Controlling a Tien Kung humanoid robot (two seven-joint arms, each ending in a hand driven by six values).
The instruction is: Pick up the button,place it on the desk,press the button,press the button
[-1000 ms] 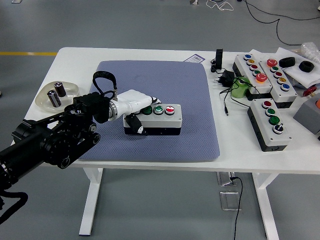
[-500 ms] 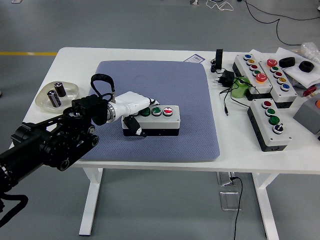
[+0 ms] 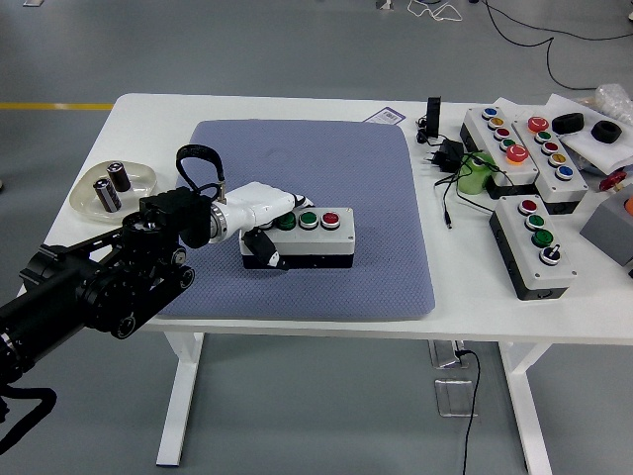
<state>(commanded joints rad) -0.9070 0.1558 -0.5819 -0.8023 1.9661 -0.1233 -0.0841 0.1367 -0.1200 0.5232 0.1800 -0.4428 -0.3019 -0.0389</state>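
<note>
A grey button box (image 3: 309,236) with a black base lies on the blue-grey mat (image 3: 315,158). Its top carries two green buttons and a red one (image 3: 330,218). My left hand (image 3: 265,214), white with black finger parts, is closed around the box's left end, fingers over the top near the left green button, thumb on the front side. The black left arm (image 3: 99,282) comes in from the lower left. The right arm is out of view.
A glass dish (image 3: 115,188) with two batteries sits at the left edge. At the right stand several more button boxes (image 3: 534,242), a green cup (image 3: 476,175), a power adapter with cable (image 3: 447,153) and black objects on white paper (image 3: 584,127).
My left hand and the button box have slid a little to the left on the mat. The grasp is unchanged.
</note>
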